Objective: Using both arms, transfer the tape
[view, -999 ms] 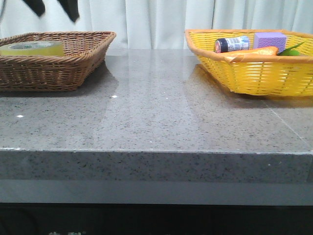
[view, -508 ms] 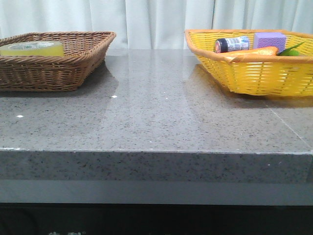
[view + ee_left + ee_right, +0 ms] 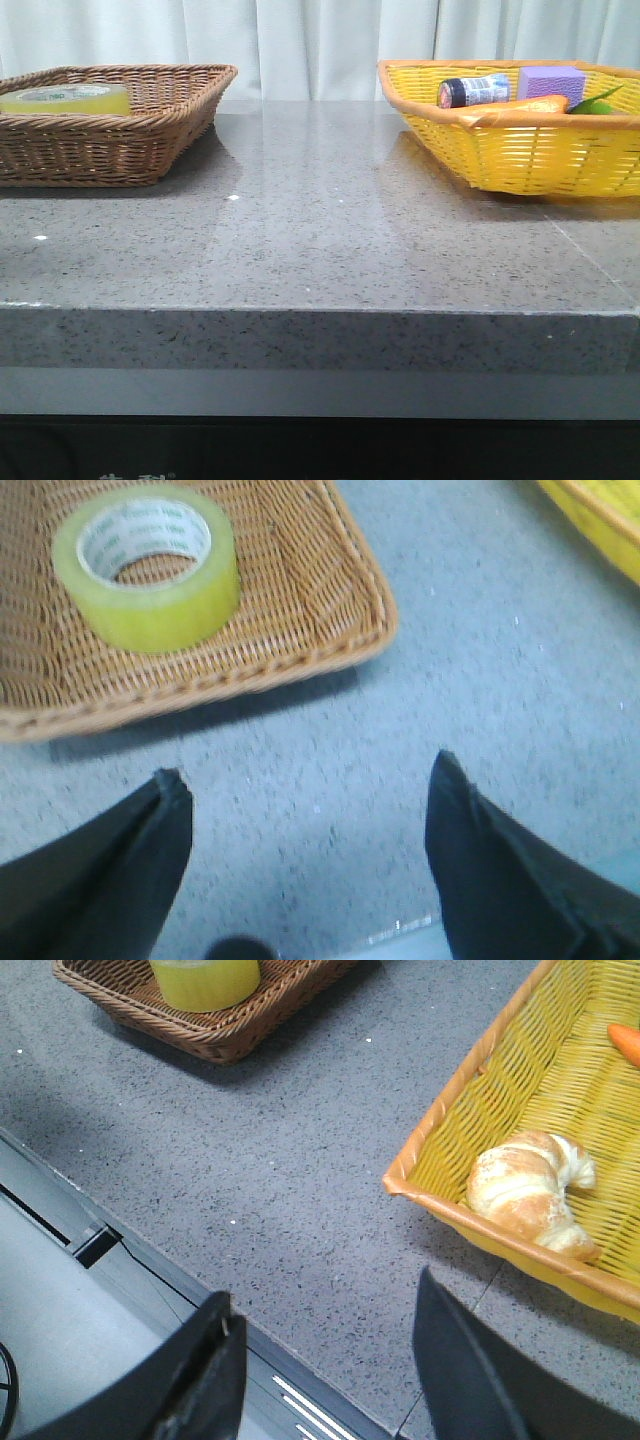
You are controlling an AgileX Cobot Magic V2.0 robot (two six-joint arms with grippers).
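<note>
Front view: neither arm shows; 2 baskets sit on a grey speckled table [image 3: 320, 240], well apart, with white curtains [image 3: 310, 40] behind.
Brown basket [image 3: 120, 135]: wicker, at the table's left side, near its far edge.
Tape [image 3: 65, 98]: translucent yellow roll lying flat inside the brown basket, hole facing up, only its upper part showing over the rim from the front.
Tape seen from the left wrist: white inner core with green print, resting on the woven floor of the basket, apart from the gripper.
Left gripper [image 3: 305, 810]: 2 black fingers [image 3: 120, 870] spread wide, nothing between them, hanging over bare table just outside the brown basket's rim.
Table centre: bare grey stone between the 2 baskets, with faint reflections of both.
Right gripper [image 3: 320, 1335]: black fingers [image 3: 200, 1370] set wide apart, holding nothing, above the table's near edge, with the yellow basket's corner just beside it.
Yellow basket [image 3: 520, 150]: plastic weave with an orange rim, at the table's right side.
Bottle [image 3: 473, 90]: small, dark, blue label, lying on its side in the yellow basket.
Purple block [image 3: 551, 80]: just beside the bottle, further right.
Carrot [image 3: 530, 104]: orange, with green leaves, lying along the basket's near rim.
Croissant [image 3: 528, 1192]: pale and golden, in a corner of the yellow basket, seen only from the right wrist.
</note>
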